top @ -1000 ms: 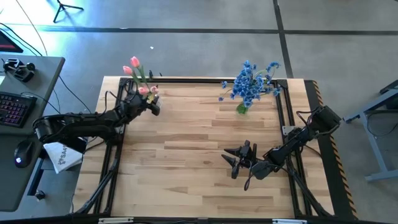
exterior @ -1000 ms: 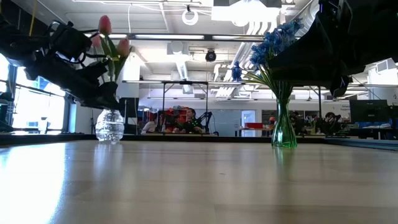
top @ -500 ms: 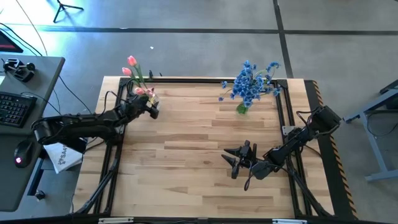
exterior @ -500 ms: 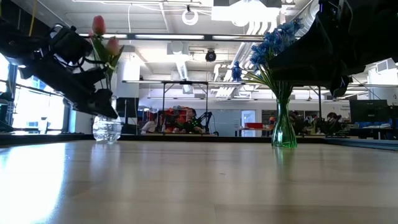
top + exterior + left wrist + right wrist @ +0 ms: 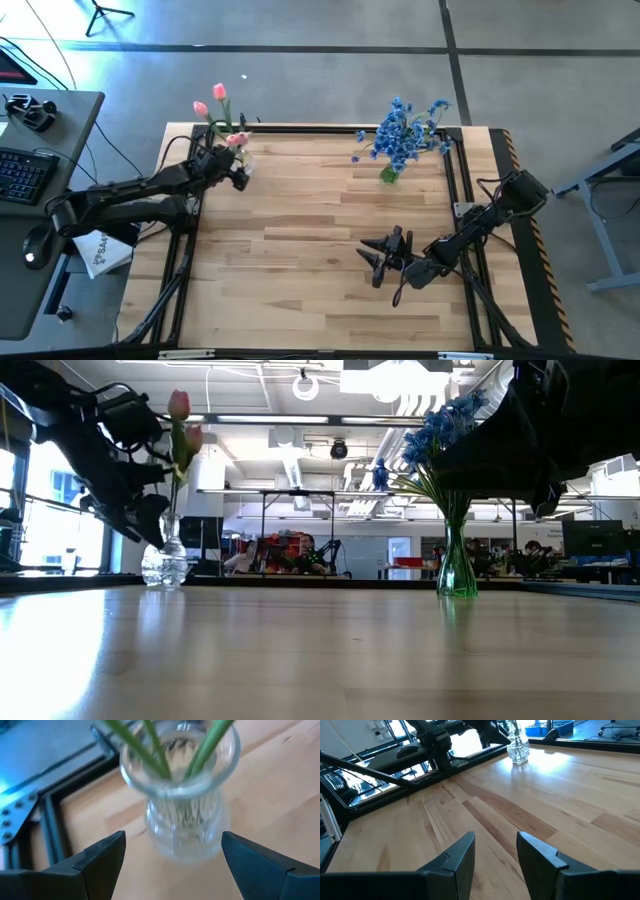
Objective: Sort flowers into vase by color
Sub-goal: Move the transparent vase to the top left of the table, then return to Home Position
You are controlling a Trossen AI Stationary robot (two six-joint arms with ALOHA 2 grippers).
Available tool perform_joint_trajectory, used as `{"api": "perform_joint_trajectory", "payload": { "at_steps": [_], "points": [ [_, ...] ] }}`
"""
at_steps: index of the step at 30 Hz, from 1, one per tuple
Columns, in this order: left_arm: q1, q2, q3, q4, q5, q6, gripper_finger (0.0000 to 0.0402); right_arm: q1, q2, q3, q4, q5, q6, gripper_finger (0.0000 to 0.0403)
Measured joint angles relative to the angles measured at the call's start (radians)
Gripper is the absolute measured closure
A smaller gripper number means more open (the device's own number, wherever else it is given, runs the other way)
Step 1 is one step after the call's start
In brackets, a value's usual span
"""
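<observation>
At the table's [image 5: 300, 240] far left corner, the left gripper [image 5: 238, 172] hangs with fingers spread wide and empty just beside the clear glass vase [image 5: 180, 805] holding the pink tulips [image 5: 218, 97]. Near the far right corner, the blue blossom sprays [image 5: 403, 130] stand in a green vase [image 5: 457, 572]. The right gripper [image 5: 376, 258] waits low over the near right area, fingers parted, grasping nothing.

Pink tulips [image 5: 217, 100] stand upright on green stems in a clear glass vase [image 5: 163, 563] at the table's far left. Blue blossom sprays [image 5: 402, 128] fill a green vase [image 5: 457, 572] at far right.
</observation>
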Motion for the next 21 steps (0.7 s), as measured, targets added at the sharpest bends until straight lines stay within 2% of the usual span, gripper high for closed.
{"api": "perform_joint_trajectory", "payload": {
  "at_steps": [5,10,16,21],
  "points": [
    [-0.073,-0.041,0.028,-0.112,-0.042,-0.098,0.0087,0.029,-0.052,0.000,-0.067,0.006,0.001,0.0263],
    [-0.190,-0.095,0.049,-0.164,-0.081,-0.214,0.0087,0.062,-0.164,0.000,-0.232,0.008,0.071,0.0263],
    [-0.335,-0.117,0.054,-0.168,-0.107,-0.342,0.0087,0.065,-0.270,0.001,-0.451,-0.012,0.202,0.0263],
    [-0.447,-0.117,0.054,-0.172,-0.153,-0.429,0.0087,0.065,-0.279,0.000,-0.487,-0.038,0.225,0.0263]
  ]
}}
